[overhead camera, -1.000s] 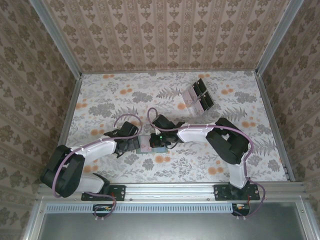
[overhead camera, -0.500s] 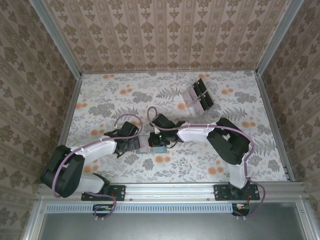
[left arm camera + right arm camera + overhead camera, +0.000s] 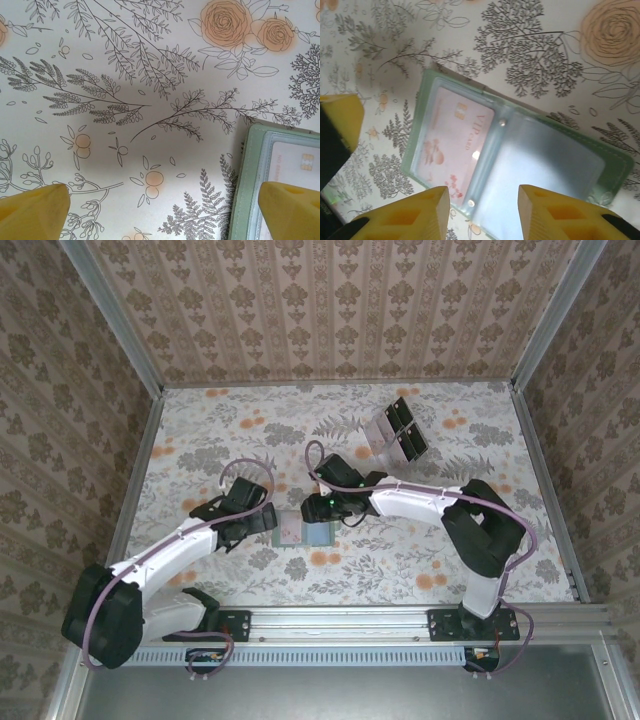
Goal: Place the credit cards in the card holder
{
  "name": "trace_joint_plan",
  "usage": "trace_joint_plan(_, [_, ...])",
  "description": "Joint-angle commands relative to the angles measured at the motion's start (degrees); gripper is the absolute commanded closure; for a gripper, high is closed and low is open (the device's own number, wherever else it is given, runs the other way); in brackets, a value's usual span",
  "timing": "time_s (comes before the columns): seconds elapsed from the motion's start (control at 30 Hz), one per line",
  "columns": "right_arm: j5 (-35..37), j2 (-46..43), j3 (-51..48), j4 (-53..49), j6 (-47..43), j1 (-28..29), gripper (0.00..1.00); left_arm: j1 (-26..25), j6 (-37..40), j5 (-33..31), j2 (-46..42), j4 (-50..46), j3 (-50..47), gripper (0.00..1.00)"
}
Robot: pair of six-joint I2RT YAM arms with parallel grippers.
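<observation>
Right gripper [image 3: 481,194] over card holder [image 3: 550,160]; wrist view: credit card [image 3: 452,140] inside.

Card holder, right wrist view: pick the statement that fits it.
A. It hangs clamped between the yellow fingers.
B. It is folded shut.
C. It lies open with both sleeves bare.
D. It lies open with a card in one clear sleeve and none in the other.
D: the card holder lies spread open, a pink card sits under one clear sleeve, and its other half shows no card.
</observation>
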Motion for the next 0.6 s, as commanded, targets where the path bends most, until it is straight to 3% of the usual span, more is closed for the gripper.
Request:
trace_joint_plan(0.0, [1.8, 2.34, 1.35, -2.75, -2.13, -0.48, 0.59, -0.64, 0.5, 1.26, 0.08, -0.99, 0.81, 0.0])
trace_joint_plan(0.33, [1.85, 6.25, 1.0, -2.13, -2.54, -1.86, 0.6, -3.36, 0.32, 2.06, 2.51, 0.92, 1.58, 0.0])
trace_joint_plan(0.57, [-2.55, 7.75, -1.21, 2.78, 1.22, -2.46, 0.45, -7.09, 1.33, 3.1, 2.74, 6.0, 0.41, 0.0])
